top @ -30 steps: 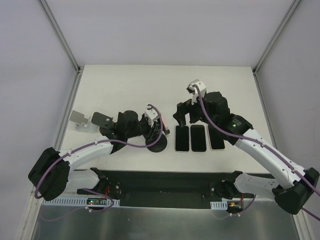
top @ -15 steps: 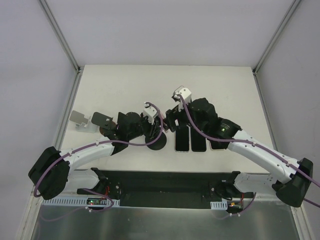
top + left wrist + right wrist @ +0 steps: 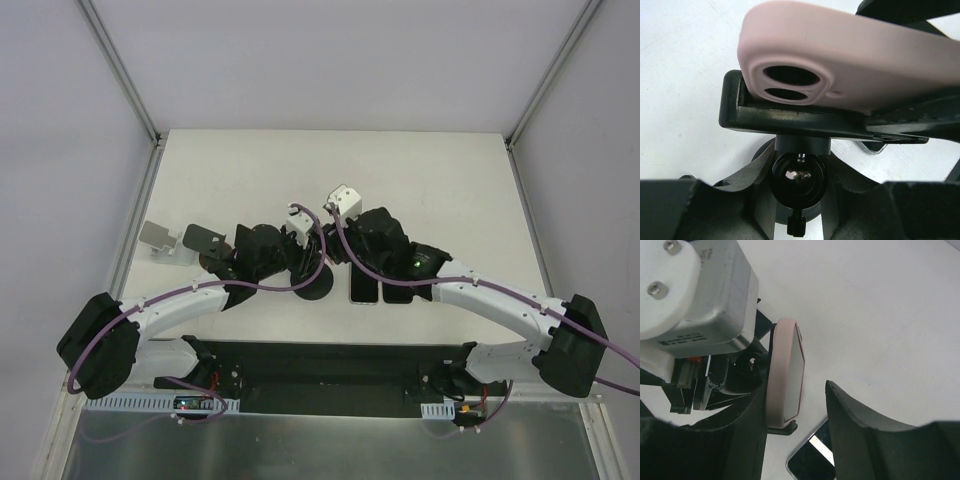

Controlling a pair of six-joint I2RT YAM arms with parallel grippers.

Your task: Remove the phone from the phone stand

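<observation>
Swinging over from the row of phones on the right, the right arm [image 3: 480, 295] now leans across to the phone stand [image 3: 790, 117]. The right fingers [image 3: 860, 425] are apart and straddle the phone [image 3: 785, 375]. We see a gap on the screen side, while the other finger sits close behind it. The phone, in its pink case, is seated in the cradle near the middle of the counter [image 3: 450, 180], its lower edge behind the cradle's lip. The left fingers [image 3: 705, 210] are clamped on the stand's neck, just under the ball joint, steadying it.

We see three ways this goes wrong. If the rear finger catches the cradle as well as the case, the pull drags the stand and fights the left arm's hold. If the phone is tugged straight outward, the lip likely snags it, so it probably needs lifting first. And a pinch on that soft, rounded case could slip.

It's crowded, too. The left wrist's camera block [image 3: 700, 305] sits right beside the phone, so the two arms have little room. Below lies a spare phone [image 3: 810, 457], right where a dropped one would land. A grey stand [image 3: 160, 238] and a dark stand [image 3: 200, 238] wait well off to the left, out of the way.
</observation>
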